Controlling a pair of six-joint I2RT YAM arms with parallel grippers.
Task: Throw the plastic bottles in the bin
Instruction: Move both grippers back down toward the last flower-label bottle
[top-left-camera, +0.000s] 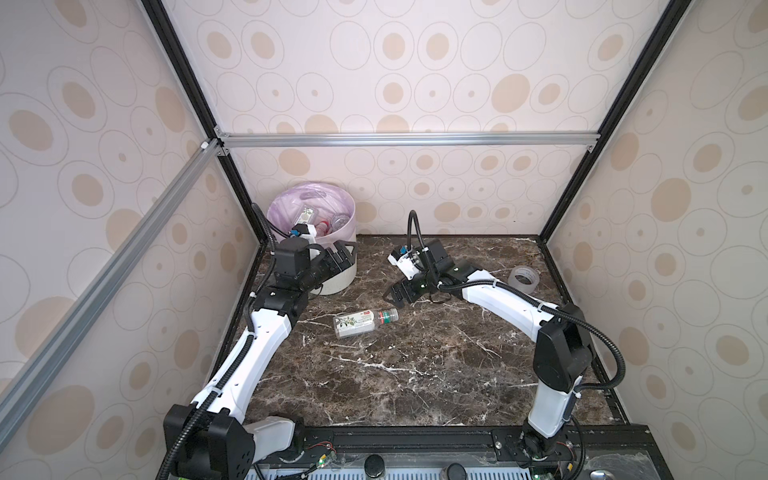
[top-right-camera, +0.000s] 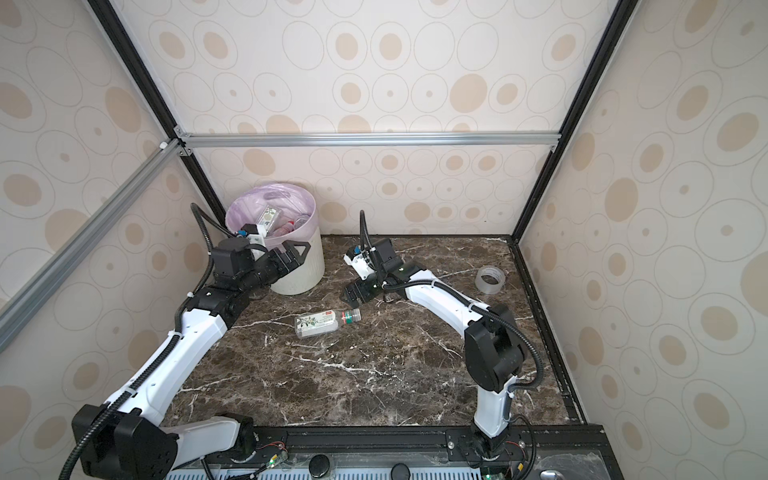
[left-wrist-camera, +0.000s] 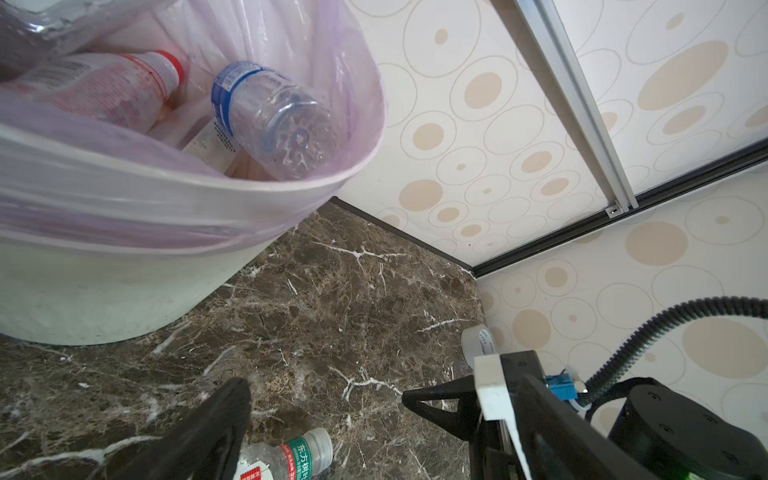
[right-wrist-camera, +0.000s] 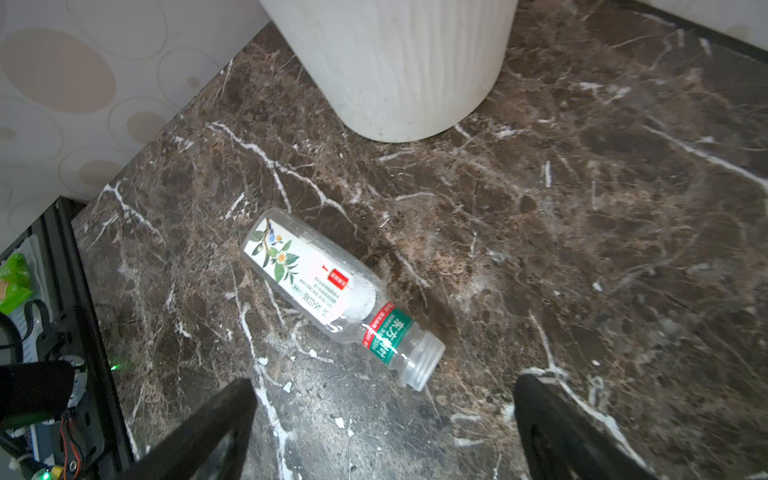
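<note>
One clear plastic bottle (top-left-camera: 365, 322) (top-right-camera: 327, 323) with a white leaf-print label and a green neck band lies on its side on the marble table. My right gripper (top-left-camera: 392, 293) (right-wrist-camera: 382, 395) hovers open just behind the bottle's (right-wrist-camera: 332, 291) capped mouth, touching nothing. The bin (top-left-camera: 334, 280) (top-right-camera: 307, 272) stands at the back left, lined with a pink bag. It holds a blue-labelled bottle (left-wrist-camera: 270, 112), a red-labelled bottle (left-wrist-camera: 104, 87) and others. My left gripper (top-right-camera: 297, 255) (left-wrist-camera: 324, 399) is open and empty, in front of the bin's wall (left-wrist-camera: 104, 291).
A clear tape roll (top-left-camera: 523, 280) (top-right-camera: 489, 279) stands at the table's right, near the side wall. Patterned walls close in the back and both sides. A black rail with the arm bases (top-left-camera: 415, 440) runs along the front edge.
</note>
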